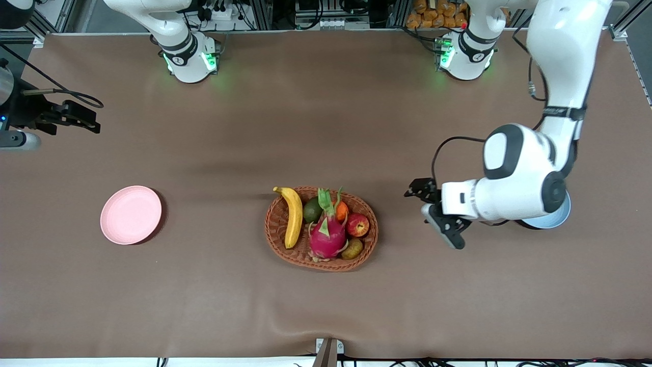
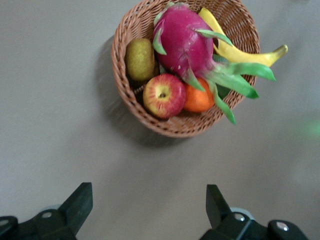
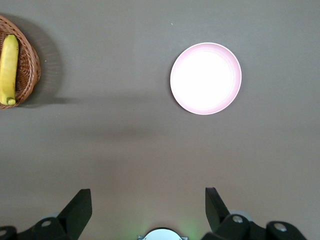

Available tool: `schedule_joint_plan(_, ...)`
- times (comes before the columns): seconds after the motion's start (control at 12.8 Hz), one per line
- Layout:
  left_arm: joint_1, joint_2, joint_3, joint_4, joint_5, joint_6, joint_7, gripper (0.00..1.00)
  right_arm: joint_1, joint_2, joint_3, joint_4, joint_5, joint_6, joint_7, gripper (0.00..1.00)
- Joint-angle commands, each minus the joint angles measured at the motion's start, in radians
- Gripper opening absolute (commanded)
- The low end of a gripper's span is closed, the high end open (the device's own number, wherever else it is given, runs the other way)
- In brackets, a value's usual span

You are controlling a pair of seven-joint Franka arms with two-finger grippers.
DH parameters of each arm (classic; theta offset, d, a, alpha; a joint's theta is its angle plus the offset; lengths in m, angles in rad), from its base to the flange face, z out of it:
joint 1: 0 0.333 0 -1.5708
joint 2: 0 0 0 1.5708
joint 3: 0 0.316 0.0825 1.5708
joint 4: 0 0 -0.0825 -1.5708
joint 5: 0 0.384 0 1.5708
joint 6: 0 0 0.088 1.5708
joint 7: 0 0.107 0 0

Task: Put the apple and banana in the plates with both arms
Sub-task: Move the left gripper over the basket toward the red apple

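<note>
apple [image 1: 357,225] in the wicker basket [image 1: 277,216] at lower centre of the front frame, wedged against the dragon fruit [image 1: 327,235] with the small orange fruit [image 1: 342,211] just above it in the frame and a brownish fruit [image 1: 352,248], perhaps a kiwi, just below. banana [image 1: 293,216] along the basket's rim on the side toward the pink plate [image 1: 131,214], which sits at lower left of the frame, bare. blue plate [image 1: 556,216] at right, mostly hidden under the left arm's wrist.

left gripper [image 1: 434,213] over bare cloth between basket and blue plate, fingers spread wide and empty; in the left wrist view, apple [image 2: 164,95] up the frame above the gap between the tips. right gripper [image 1: 81,118] at upper left edge, over bare cloth and above the pink plate in the frame, likewise spread and empty, plate [image 3: 205,78] and banana [image 3: 9,68] both in its wrist view.

neither fruit lifted yet; step in hand judged as the left reach for the apple. best done by centring over the apple, descending steeply, and closing on sides free of the dragon fruit and orange. risk: nudging neighbours or rolling the apple deeper.
</note>
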Motion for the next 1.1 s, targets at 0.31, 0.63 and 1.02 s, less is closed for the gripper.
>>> schedule_joint_plan(0.31,-0.07,0.131,-0.004,0.068,-0.058,0.127,0.026,1.0,0.023,0.032,-0.006,0.025,0.003,0.01,0.003,1.0)
schedule_joint_plan(0.63,-0.119,0.174,-0.007,0.068,-0.071,0.222,0.031,1.0,0.032,0.058,-0.006,0.025,0.003,0.03,0.004,1.0)
schedule_joint_plan(1.02,-0.17,0.212,-0.006,0.094,-0.072,0.288,0.142,1.0,0.038,0.081,-0.006,0.025,0.003,0.054,0.004,1.0)
